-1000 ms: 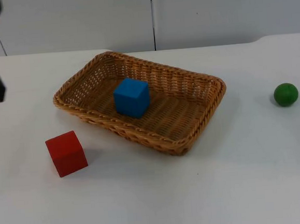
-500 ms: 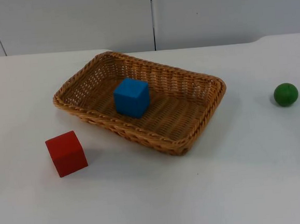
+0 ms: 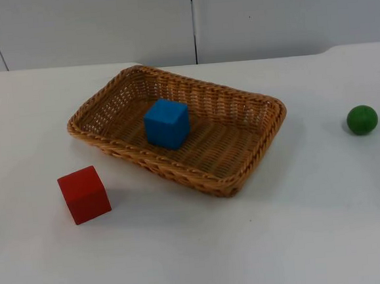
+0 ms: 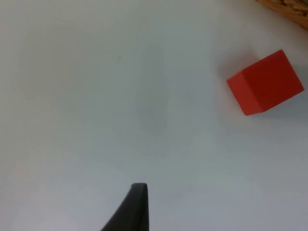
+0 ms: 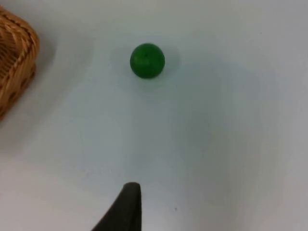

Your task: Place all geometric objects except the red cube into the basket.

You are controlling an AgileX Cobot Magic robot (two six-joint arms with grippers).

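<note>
A wicker basket (image 3: pixel 205 88) lies slantwise in the middle of the table with a blue cube (image 3: pixel 167 123) inside it. The red cube (image 3: pixel 84 194) sits on the table in front of the basket's left end. A green ball (image 3: pixel 362 120) rests on the table far to the right, apart from the basket. My left gripper (image 4: pixel 139 195) hovers over bare table, well short of the red cube (image 4: pixel 265 83). My right gripper (image 5: pixel 129 195) hangs above the table with the green ball (image 5: pixel 147 60) some way ahead of it.
A corner of the basket (image 5: pixel 17 57) lies beside the ball in the right wrist view. The grey partition wall (image 3: pixel 193 20) closes the table at the back. White table top (image 3: pixel 251 255) stretches in front of the basket.
The left arm, seen at the left edge of the top view a second ago, has drawn back out of that view. The objects have not moved.
</note>
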